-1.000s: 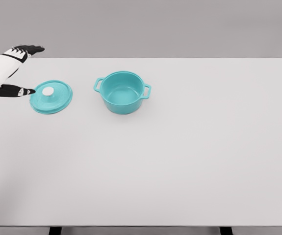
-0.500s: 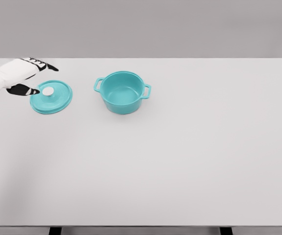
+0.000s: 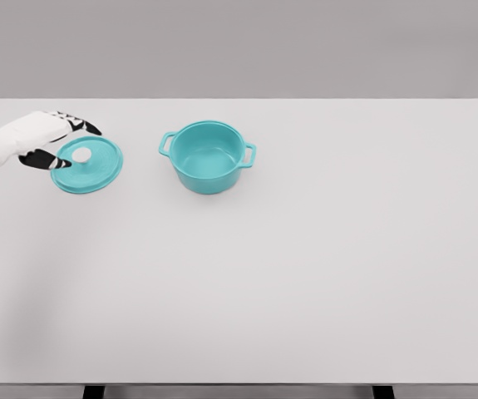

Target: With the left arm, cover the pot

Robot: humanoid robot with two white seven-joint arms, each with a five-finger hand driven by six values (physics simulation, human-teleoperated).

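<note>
Head view: pot point(image 3: 209, 157) uncovered, lid point(image 3: 89, 165) beside it.

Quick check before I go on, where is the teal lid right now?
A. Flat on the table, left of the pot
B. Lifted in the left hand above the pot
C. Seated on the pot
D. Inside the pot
A: the teal lid lies flat on the white table left of the open teal pot, with the left hand at its white knob.

A wide white table point(image 3: 305, 274) fills most of the view under soft, even light (faint shadows only). Behind it stands a plain grey wall point(image 3: 239, 46).
</note>
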